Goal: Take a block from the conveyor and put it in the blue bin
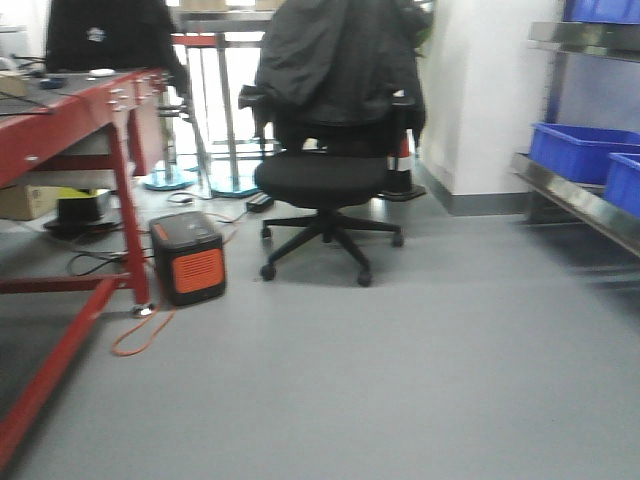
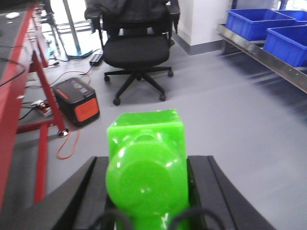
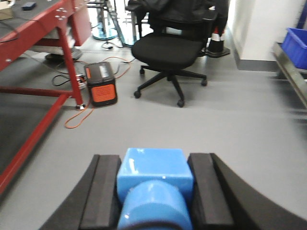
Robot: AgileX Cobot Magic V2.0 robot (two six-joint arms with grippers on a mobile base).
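**Both Grippers Loaded**

The left gripper (image 2: 150,165) clamps a green block (image 2: 146,143) (jaws tight on both sides); the right gripper (image 3: 154,163) clamps a blue block (image 3: 153,184) likewise. At 2 o'clock in the left wrist view, blue bins (image 2: 256,23) sit on a steel shelf (image 2: 261,53), close together.

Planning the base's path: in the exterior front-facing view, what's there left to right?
Red metal workbench → black-and-orange box-shaped power unit → black swivel office chair → blue plastic bins
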